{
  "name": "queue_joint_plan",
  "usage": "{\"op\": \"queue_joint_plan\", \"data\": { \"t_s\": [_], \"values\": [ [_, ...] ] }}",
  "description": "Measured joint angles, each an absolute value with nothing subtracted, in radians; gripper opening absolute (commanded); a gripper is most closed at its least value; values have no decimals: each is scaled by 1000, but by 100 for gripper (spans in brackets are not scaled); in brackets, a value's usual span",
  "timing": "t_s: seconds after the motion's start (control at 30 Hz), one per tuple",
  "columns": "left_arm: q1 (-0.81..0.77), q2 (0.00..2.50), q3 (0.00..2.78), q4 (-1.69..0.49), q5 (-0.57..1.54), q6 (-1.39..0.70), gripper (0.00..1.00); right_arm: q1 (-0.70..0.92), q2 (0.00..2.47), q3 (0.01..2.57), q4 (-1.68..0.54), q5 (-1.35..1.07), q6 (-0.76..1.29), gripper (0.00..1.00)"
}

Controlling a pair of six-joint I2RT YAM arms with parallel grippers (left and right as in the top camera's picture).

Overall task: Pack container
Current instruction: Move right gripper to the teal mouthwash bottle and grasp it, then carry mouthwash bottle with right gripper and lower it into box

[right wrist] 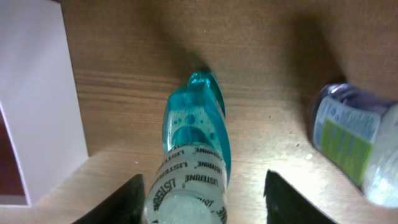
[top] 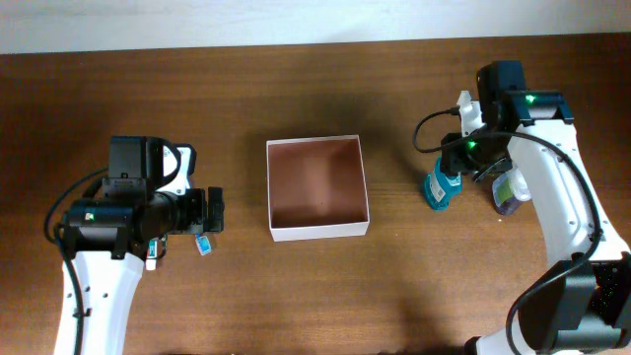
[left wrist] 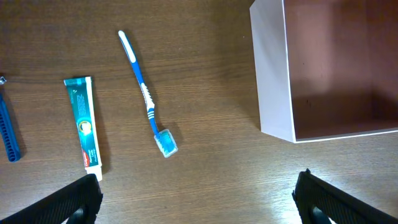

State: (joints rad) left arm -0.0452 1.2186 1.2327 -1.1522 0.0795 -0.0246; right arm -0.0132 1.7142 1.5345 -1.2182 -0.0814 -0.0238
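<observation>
Your left gripper (left wrist: 199,208) hangs with jaws spread wide over the wooden table (top: 394,296), where a teal-and-white toothpaste tube (left wrist: 83,124) and a blue toothbrush (left wrist: 146,96) lie apart from each other, both left of the container (top: 317,231). That shallow white-walled box, its reddish-brown inside showing, sits at mid-table between your two arms. To its right, your right gripper (right wrist: 202,196) straddles a teal Listerine bottle (right wrist: 196,134), jaws parted with a gap on one side, while a clear bottle with a green label (right wrist: 354,143) sits nearby.
</observation>
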Motion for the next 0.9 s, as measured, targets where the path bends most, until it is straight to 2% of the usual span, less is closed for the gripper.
{"op": "queue_joint_plan", "data": {
  "t_s": [0.5,0.77,0.9],
  "values": [
    [-45,1219,1233,-1153,80,-25,100,34,1714,1534,-1219,-81,-26,44],
    [-45,1219,1233,-1153,80,-25,100,34,1714,1534,-1219,-76,-27,33],
    [-45,1219,1233,-1153,80,-25,100,34,1714,1534,-1219,-74,-27,30]
  ]
}}
